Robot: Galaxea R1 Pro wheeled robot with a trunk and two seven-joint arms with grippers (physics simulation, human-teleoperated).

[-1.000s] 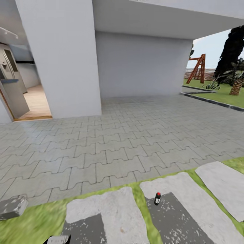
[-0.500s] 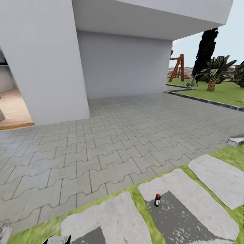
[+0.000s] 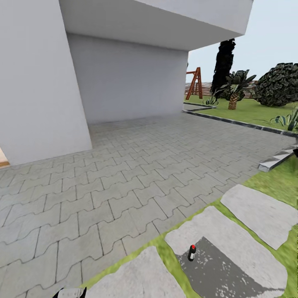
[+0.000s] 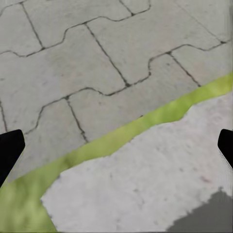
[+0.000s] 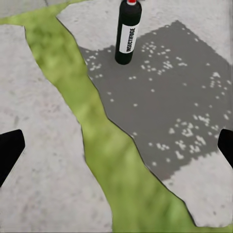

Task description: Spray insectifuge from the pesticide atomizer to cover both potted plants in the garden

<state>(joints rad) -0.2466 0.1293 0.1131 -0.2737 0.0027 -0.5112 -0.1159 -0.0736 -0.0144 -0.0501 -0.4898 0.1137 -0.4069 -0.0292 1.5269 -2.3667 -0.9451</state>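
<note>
upright, the pesticide atomizer [image 3: 192,252] stands on a grey stepping stone [image 3: 231,248], apart from the right pincer [image 5: 116,150]; both pincers released, left pincer [image 4: 116,150] over paving.

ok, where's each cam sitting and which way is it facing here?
Head: up on the robot, facing forward and down over the paving toward the house wall; atomizer upright on a stepping stone; part of the robot's own body at the bottom edge.
Left wrist: near the left jaws, aimed down at paving, grass strip and a stone; dark fingertips at both edges.
Right wrist: near the right jaws, aimed down at the atomizer; fingertips wide apart.
Shared: head and right wrist both show the atomizer.
</note>
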